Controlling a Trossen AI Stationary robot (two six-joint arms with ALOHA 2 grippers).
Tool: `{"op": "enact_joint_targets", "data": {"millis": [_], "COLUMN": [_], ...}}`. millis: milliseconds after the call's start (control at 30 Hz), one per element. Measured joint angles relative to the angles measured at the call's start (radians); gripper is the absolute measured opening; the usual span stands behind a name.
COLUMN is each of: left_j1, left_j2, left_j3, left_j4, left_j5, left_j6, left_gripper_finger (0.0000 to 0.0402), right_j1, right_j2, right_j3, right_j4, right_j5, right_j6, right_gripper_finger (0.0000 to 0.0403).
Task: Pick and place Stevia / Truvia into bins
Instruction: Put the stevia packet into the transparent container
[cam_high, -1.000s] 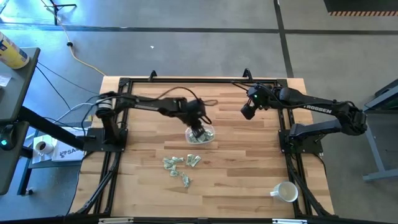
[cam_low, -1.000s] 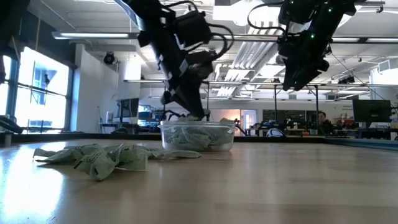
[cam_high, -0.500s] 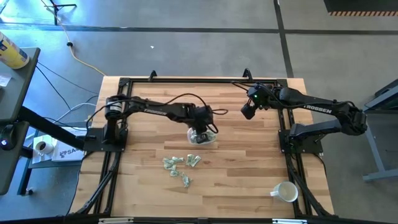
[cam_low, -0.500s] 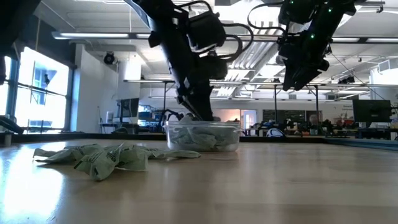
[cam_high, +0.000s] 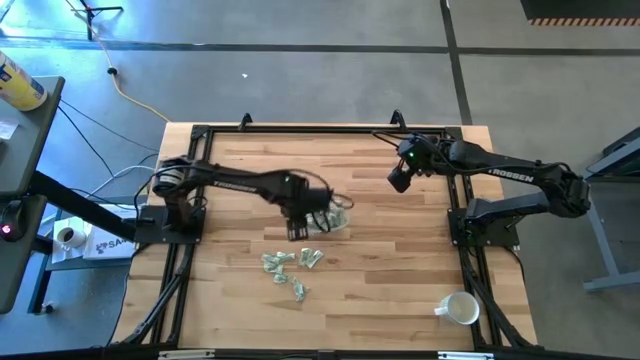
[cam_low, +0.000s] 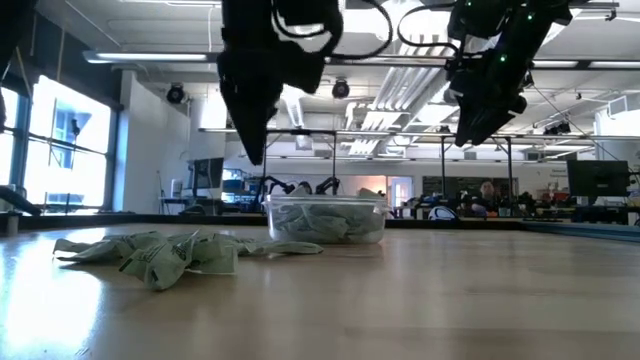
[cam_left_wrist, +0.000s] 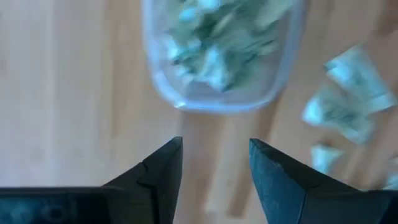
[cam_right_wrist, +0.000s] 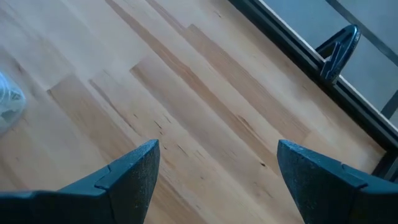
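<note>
The clear container (cam_high: 337, 218) stands on the table near its middle and holds several green and white packets (cam_left_wrist: 217, 43); it also shows in the low view (cam_low: 325, 220). More packets (cam_high: 290, 265) lie loose on the wood toward the near edge, in a pile in the low view (cam_low: 160, 255). My left gripper (cam_high: 298, 230) hangs open and empty above the table, just left of the container; the left wrist view (cam_left_wrist: 214, 168) shows its fingers apart over bare wood. My right gripper (cam_high: 398, 180) waits open, raised at the far right (cam_right_wrist: 217, 180).
A white mug (cam_high: 460, 308) stands near the table's near right corner. A black frame (cam_high: 320, 130) runs along the table's edges. Bare wood lies between the container and the right arm.
My left gripper has come up out of the container and gone toward the table's left and near side, and now hangs higher beside it. The container has slid slightly toward the table's right.
</note>
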Motion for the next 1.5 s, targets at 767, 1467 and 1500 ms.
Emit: {"op": "enact_joint_targets", "data": {"millis": [767,1467,1500], "left_j1": [-0.326,-0.076,-0.046], "left_j2": [-0.211,-0.214,-0.219], "left_j3": [-0.593,-0.629,-0.615], "left_j4": [0.473,0.380,0.371], "left_j5": [0.149,0.248,0.231], "left_j6": [-0.155,0.119,0.134], "left_gripper_finger": [0.0160,0.0023,0.0028], "right_j1": [0.042,0.042,0.042], "right_j2": [0.001,0.001,0.001], "right_j3": [0.000,0.000,0.000], "right_j4": [0.049,0.059,0.059], "right_j5": [-0.051,-0.008,-0.007], "right_j6": [-0.049,0.027,0.027], "right_gripper_finger": [0.0314,0.0314,0.0314]}}
